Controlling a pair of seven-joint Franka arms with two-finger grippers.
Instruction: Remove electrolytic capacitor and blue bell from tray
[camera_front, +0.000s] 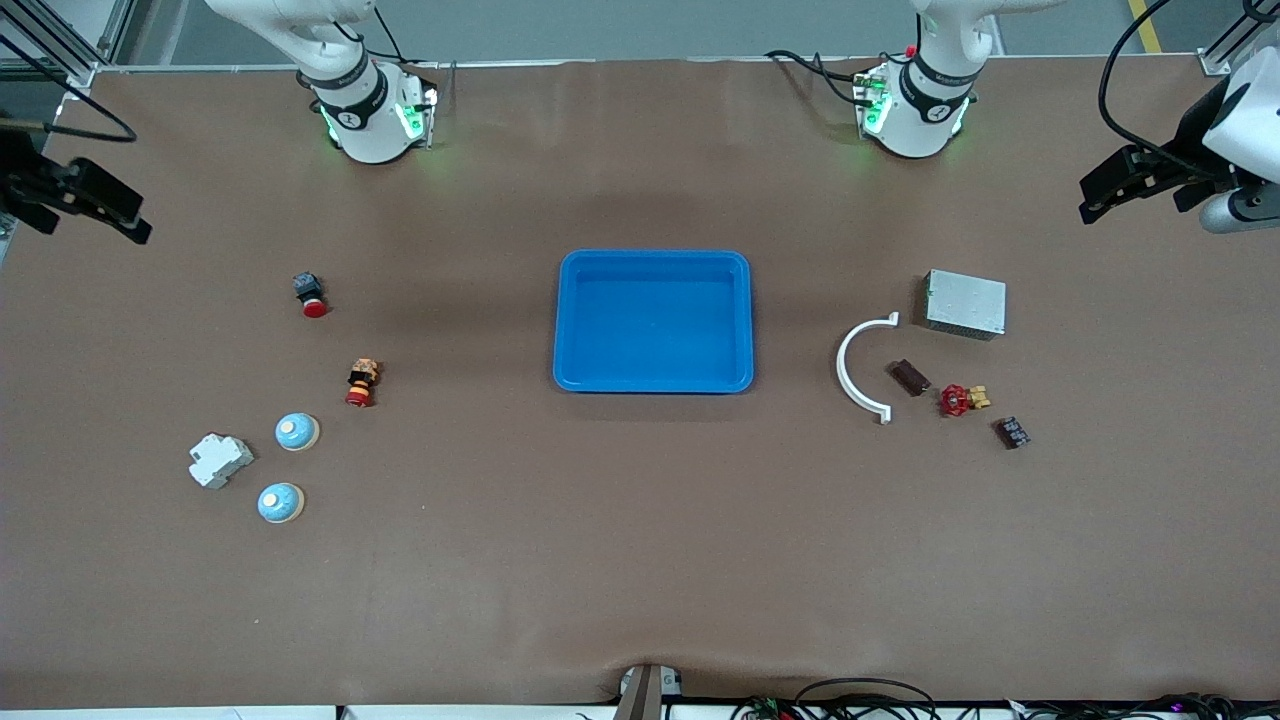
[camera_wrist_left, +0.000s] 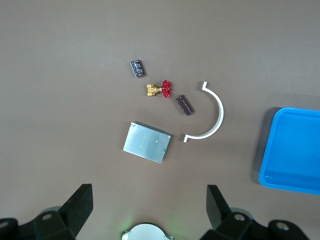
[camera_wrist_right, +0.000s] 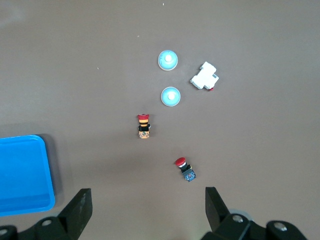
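The capacitor (camera_front: 910, 377), a small dark brown cylinder, lies on the table toward the left arm's end, beside a white arc (camera_front: 858, 368); it also shows in the left wrist view (camera_wrist_left: 184, 105). Two blue dome bells (camera_front: 297, 431) (camera_front: 280, 502) sit toward the right arm's end and show in the right wrist view (camera_wrist_right: 170, 96) (camera_wrist_right: 168, 60). A blue tray (camera_front: 652, 256) stands empty mid-table. My left gripper (camera_front: 1110, 195) (camera_wrist_left: 150, 210) is open and empty, high over the table's edge. My right gripper (camera_front: 110, 212) (camera_wrist_right: 147, 210) is open and empty, high over the other edge.
Near the capacitor lie a metal box (camera_front: 965, 303), a red-handled brass valve (camera_front: 962, 399) and a dark ridged block (camera_front: 1012, 432). Near the bells lie a white breaker (camera_front: 219, 460) and two red-capped push buttons (camera_front: 361, 382) (camera_front: 310, 294).
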